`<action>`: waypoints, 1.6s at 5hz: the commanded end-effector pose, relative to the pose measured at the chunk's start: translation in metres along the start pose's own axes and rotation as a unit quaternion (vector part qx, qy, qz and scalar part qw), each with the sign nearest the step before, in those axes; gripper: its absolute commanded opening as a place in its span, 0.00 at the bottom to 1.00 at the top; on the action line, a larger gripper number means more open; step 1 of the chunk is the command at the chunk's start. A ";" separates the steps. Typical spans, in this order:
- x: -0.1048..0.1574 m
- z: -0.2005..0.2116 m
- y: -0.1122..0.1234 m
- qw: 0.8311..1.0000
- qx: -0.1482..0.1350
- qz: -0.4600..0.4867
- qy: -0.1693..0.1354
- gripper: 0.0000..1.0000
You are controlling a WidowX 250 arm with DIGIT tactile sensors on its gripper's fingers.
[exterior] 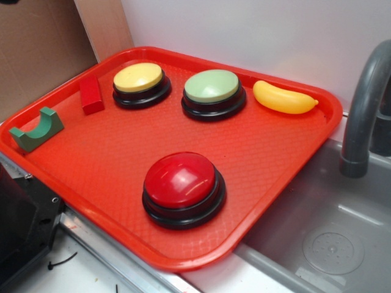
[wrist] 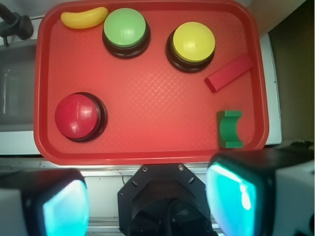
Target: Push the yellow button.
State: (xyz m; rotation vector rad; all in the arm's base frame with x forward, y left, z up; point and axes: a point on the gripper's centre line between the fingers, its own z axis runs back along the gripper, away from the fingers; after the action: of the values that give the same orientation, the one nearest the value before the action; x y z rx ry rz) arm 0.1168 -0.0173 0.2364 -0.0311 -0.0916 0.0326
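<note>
Jaws (wrist: pixel 147 201) spread wide and empty, we hang off the tray's (exterior: pixel 287 183) near edge, well apart from the yellow button (wrist: pixel 193 42) by its far edge (green button (wrist: pixel 126 28) just beside), so drifting sideways risks pressing the wrong dome.

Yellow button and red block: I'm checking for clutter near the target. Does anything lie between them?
No. Only bare tray floor separates the yellow button from the red block; the wrist view and the exterior view both show it.
</note>
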 end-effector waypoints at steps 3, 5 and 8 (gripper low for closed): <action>0.097 -0.076 0.055 0.994 0.061 0.089 -0.013 1.00; 0.149 -0.154 0.082 0.989 0.069 0.111 -0.064 1.00; 0.159 -0.196 0.097 0.994 0.071 0.077 -0.023 1.00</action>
State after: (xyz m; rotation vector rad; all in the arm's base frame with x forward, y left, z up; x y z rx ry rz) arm 0.2903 0.0728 0.0478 0.1012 -0.1353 0.1695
